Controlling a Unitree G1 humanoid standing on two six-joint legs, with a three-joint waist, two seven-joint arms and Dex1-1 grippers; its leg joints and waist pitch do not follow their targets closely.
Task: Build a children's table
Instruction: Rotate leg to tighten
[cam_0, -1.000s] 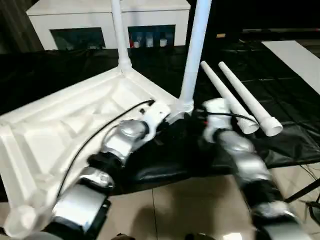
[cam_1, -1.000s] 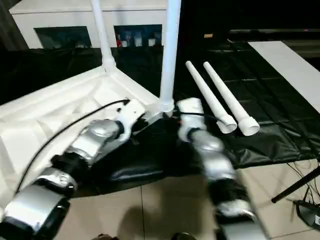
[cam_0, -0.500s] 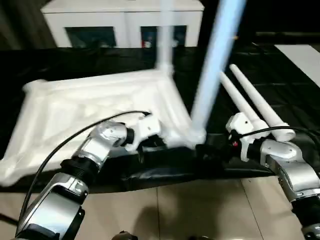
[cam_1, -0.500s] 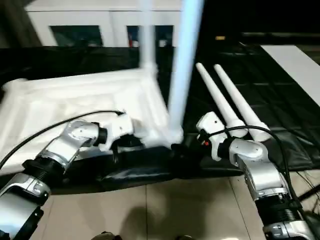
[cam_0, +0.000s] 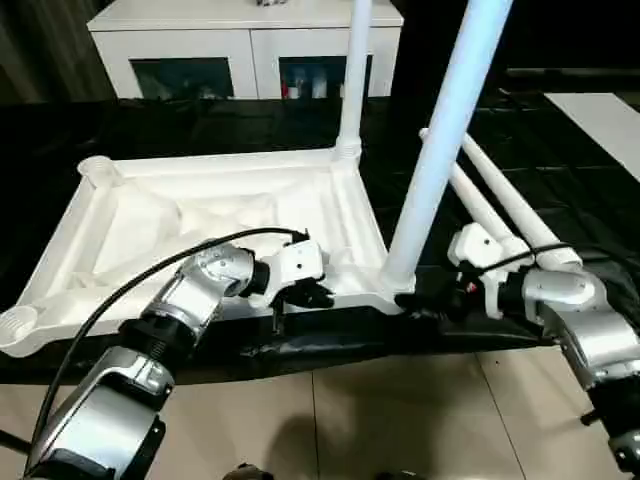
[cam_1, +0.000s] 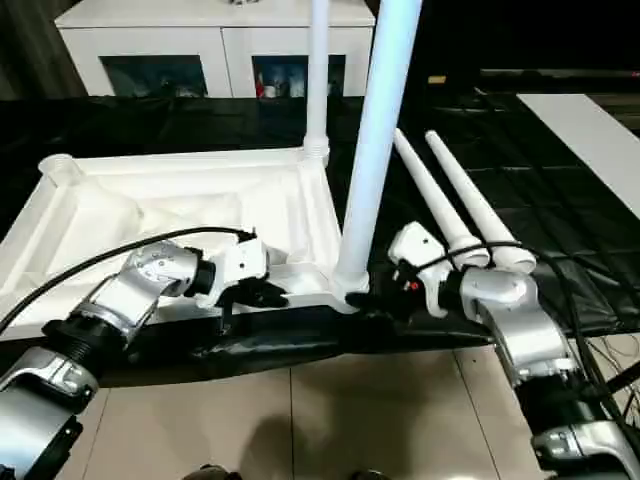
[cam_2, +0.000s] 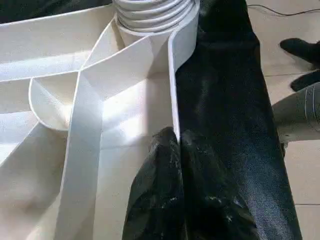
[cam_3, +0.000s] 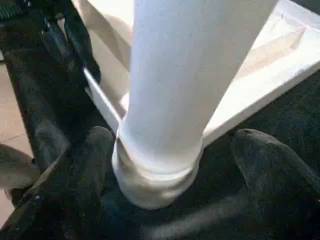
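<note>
Since a second ago the upturned tabletop (cam_0: 200, 215) has swung round on the black cloth (cam_0: 560, 150), so its long near rim now runs left to right in front of the robot, and both arms have spread apart with it.

From the head camera, two legs already stand in sockets: the near-right leg (cam_0: 440, 140) rising at the near right corner, the far-right leg (cam_0: 352, 75) behind it. Two loose legs (cam_1: 455, 205) lie on the cloth just right of the tabletop. The left gripper (cam_0: 312, 292) sits on the near rim, and the right gripper (cam_1: 385, 298) is beside the base of the near-right leg.

Along the left wrist, the black fingers (cam_2: 165, 200) are pressed together, pinching the thin near rim wall, with a ribbed socket collar (cam_2: 152, 12) further along.

Along the right wrist, the fingers (cam_3: 265, 165) stand wide apart on either side of that leg's flared base, one just beside it, the other clear of it.

Half the legs are in, I judge; the step in hand looks like turning the tabletop to bring the empty left sockets (cam_0: 97, 168) within reach. Next, the right gripper would need to leave the leg, pick up a loose one near its wide end and carry it across to a free socket.
</note>
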